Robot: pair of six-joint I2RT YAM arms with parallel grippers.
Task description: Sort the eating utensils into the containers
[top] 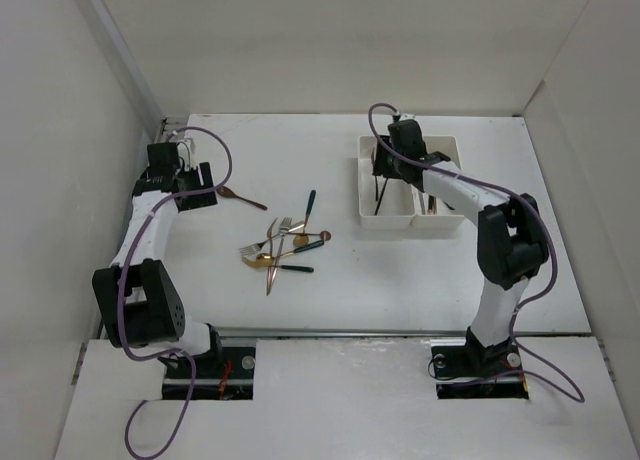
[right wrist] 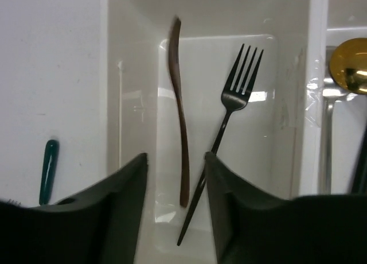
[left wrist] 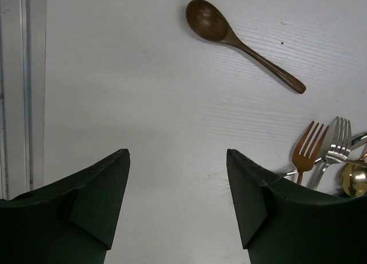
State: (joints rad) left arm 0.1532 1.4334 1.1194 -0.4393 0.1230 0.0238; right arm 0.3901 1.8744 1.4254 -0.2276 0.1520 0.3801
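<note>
Both left fingers [left wrist: 92,201] and right fingers [right wrist: 117,209] parted, gripping nothing.
My right fingers hover over a bin [right wrist: 137,120] holding 1 black fork [right wrist: 235,94]; my left hang above the surface [left wrist: 143,103] near a wooden spoon [left wrist: 229,37].

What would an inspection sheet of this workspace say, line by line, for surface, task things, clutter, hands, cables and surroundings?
Surface: white table, no spill seen.
Job's things: utensil pile mid-table; wooden spoon lying apart on its left; black fork and brown utensil in the left bin; gold spoon in the right bin.
Clutter: nothing seen.
Hands: left hand open above bare table near the wooden spoon; right hand open above the left bin.
Cables: purple cables looped along both arms, not touching utensils.
Surroundings: white walls on three sides.
</note>
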